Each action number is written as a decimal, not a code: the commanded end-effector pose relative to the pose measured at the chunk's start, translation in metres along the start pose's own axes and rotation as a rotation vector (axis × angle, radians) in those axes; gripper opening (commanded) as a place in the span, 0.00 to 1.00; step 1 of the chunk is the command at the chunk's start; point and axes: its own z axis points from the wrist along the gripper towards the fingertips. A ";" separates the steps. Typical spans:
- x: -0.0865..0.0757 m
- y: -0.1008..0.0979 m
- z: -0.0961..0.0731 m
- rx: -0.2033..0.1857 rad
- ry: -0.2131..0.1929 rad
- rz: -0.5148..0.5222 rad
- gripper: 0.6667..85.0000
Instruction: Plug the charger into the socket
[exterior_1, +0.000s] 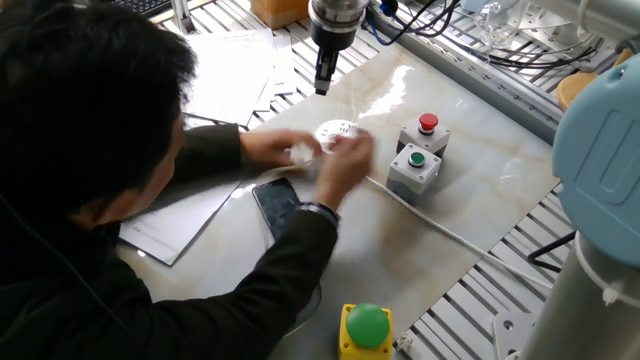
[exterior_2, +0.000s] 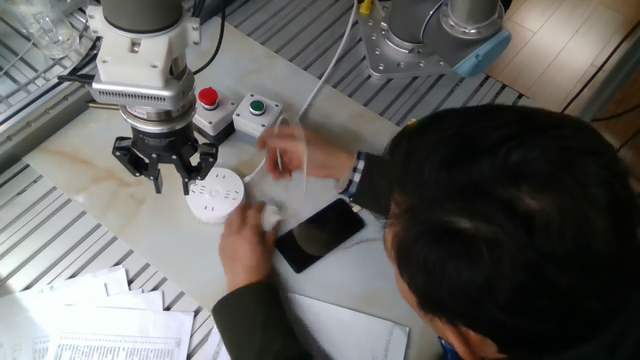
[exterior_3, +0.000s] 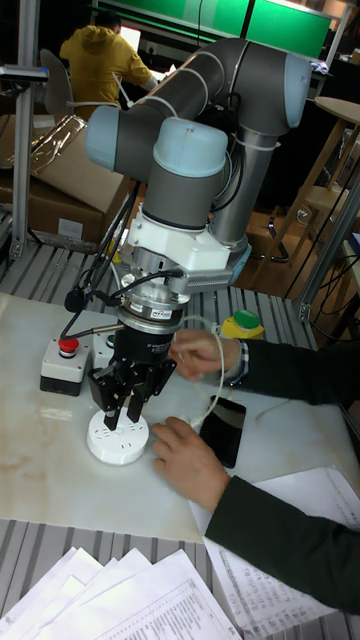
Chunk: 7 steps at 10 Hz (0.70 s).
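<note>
Pincer of the UR5 hangs just above the socket with its dark fingers spread apart and nothing between them; in one fixed view only its narrow lower end shows, beyond the socket toward the far edge of the worktop.

Much is hidden. A person's head and dark sleeve fill the near side of both fixed views. Both hands are motion-blurred: one hand lies on the worktop just beside the socket, and the other hand is raised above the surface. The charger shows only as a small white smear at the fingertips of the lower hand, between the socket and the black phone; its shape, its prongs and which way it points cannot be made out. A thin white cable arcs from the raised hand down toward the phone in the tall fixed view.

The socket is a round white puck lying flat near the middle of the worktop, slot holes facing up, nothing plugged in. Its thick white cord runs off toward the worktop's edge, past the two grey button boxes that stand near it.
</note>
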 end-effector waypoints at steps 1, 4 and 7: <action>-0.002 -0.001 -0.001 -0.003 -0.011 0.003 0.46; 0.000 -0.003 0.000 0.001 -0.009 0.000 0.45; 0.002 -0.002 0.001 -0.007 -0.006 -0.003 0.45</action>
